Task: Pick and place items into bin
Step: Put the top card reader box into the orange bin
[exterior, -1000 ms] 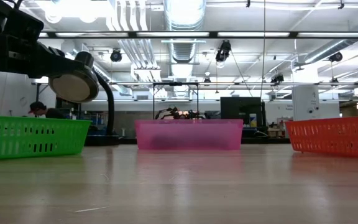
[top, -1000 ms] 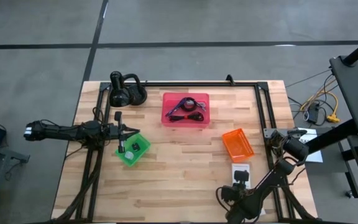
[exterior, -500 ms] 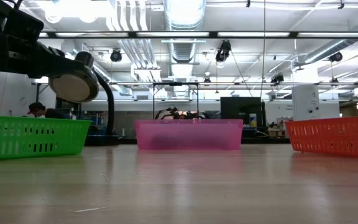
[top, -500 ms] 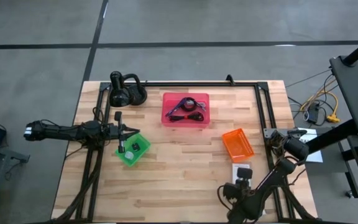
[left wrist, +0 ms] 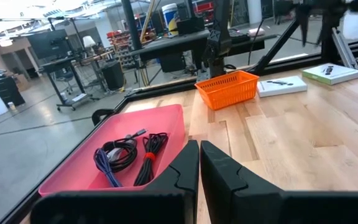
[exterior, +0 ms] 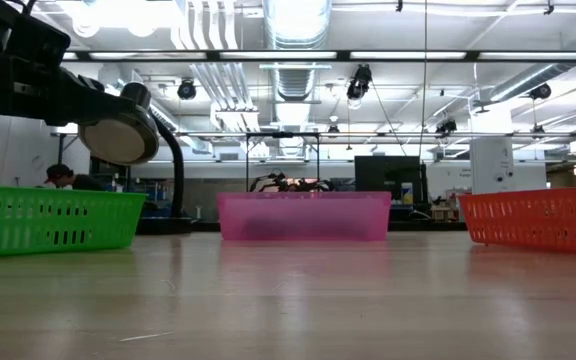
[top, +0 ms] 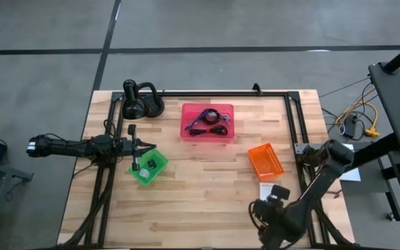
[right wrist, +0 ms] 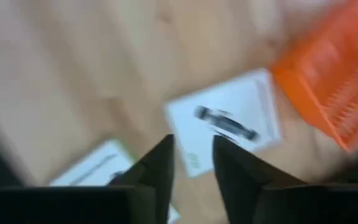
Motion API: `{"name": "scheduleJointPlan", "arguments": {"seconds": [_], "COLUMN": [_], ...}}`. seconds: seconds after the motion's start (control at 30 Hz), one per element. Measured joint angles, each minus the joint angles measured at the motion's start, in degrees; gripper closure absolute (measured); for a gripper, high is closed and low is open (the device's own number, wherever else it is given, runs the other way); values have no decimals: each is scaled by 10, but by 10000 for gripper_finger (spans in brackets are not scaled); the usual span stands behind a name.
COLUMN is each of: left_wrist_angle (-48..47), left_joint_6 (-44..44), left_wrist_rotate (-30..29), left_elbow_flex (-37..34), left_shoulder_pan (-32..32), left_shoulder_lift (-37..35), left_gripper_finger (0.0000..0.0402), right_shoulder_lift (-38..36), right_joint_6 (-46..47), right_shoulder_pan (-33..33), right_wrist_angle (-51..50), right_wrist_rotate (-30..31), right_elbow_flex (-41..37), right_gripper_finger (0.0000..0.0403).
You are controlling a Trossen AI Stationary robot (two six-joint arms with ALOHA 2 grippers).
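Wooden table: pink bin, orange basket.

Around me, grey concrete floor spreads past the wooden table, crossed by dark seam lines. Looking level across the room, I see a high open ceiling with big round ducts and bright strip lights. Far back sit a dark monitor and a white cabinet. Off one side, rolling carts and stands crowd the shop floor, with a dark workbench behind.
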Motion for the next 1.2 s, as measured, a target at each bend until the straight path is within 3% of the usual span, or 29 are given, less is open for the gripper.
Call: {"name": "scheduleJointPlan", "arguments": {"seconds": [0.17,0.43,0.53,0.7,1.2], "left_wrist_angle": [0,1,1,1,2], "left_joint_6": [0,-1,-1,-1,-1], "left_wrist_rotate": [0,0,0,0,-1], "left_elbow_flex": [0,0,0,0,0], "left_shoulder_pan": [0,0,0,0,0], "left_shoulder_lift": [-1,-1,0,0,-1], "left_gripper_finger": [402,402,402,402,402], "right_shoulder_lift": [-22,0,9,29,103], "right_joint_6": [-112,-97,-83,-82,-147], "right_shoulder_pan": [26,40,41,45,69], "right_wrist_angle": [95,95,96,111,156], "right_wrist_rotate": [28,12,-15,-103,-136], "right_elbow_flex": [-1,-3,-3,-3,-5], "right_gripper_finger": [203,52,15,5,5]}}
